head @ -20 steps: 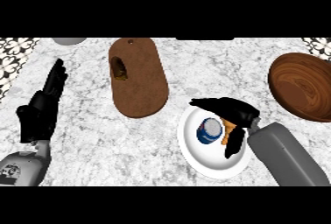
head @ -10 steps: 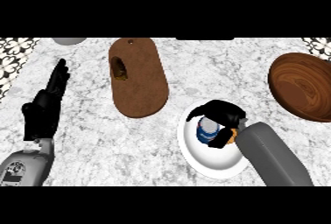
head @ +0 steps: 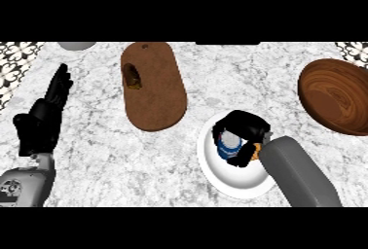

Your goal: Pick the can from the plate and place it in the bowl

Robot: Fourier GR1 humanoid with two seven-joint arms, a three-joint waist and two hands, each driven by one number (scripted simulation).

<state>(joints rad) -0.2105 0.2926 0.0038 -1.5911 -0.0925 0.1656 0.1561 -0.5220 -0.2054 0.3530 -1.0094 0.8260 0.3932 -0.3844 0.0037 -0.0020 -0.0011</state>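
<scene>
Nearest, the right forearm comes in from the lower edge and its hand (head: 244, 130) lies over the white plate (head: 233, 182), fingers curled round the blue-and-white can (head: 229, 146), which sits on the plate's upper part and is partly hidden by the hand. A second ago that hand hung spread above the plate's right side with the can in plain sight beside it; half a second ago it had come down over the can, and now it has closed further, leaving the can's silver top and some of its blue side showing. The can is where it was. At the left the other hand (head: 45, 116) rests open, fingers straight up, unchanged. Farther off on the marble table (head: 93, 160) lie a wooden board (head: 155, 92) and, at the right edge, the wooden bowl (head: 338, 95), well apart from the plate.
</scene>
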